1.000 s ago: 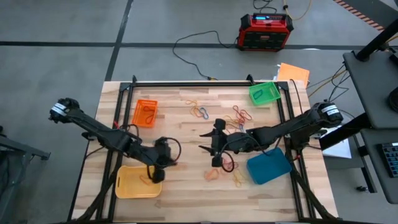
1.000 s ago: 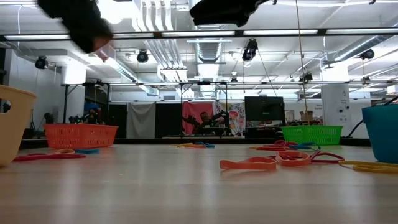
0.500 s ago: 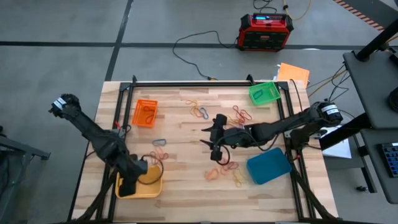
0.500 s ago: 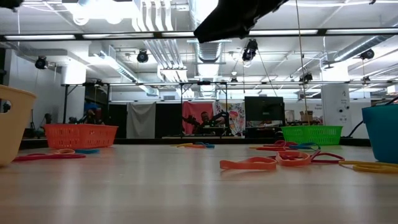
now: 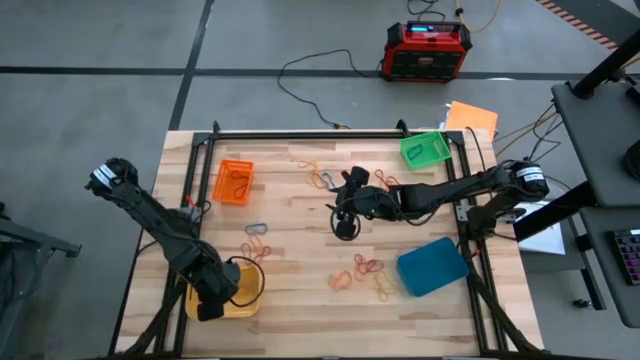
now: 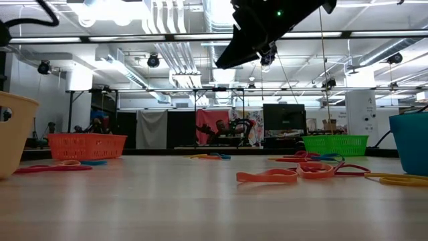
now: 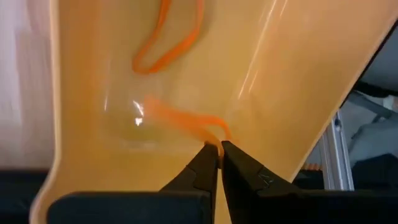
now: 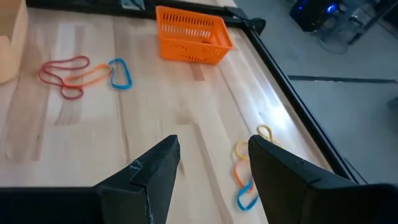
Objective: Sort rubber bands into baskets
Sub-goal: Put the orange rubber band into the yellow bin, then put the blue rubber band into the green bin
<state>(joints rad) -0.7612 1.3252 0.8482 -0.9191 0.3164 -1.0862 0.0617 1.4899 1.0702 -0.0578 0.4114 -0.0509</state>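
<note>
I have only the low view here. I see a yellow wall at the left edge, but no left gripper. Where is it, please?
Observer: The left gripper is down inside the wide yellow plastic basket, at the table's near left corner.
Operator: Does it hold something?
Observer: Yes, its fingers are shut on the end of a thin orange rubber band.
Operator: And the right gripper?
Observer: The right gripper hangs above the middle of the wooden table, fingers open, with nothing between them.

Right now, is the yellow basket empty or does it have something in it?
Not empty. The yellow basket holds orange rubber bands, and the left claw is shut on one inside it.
</note>
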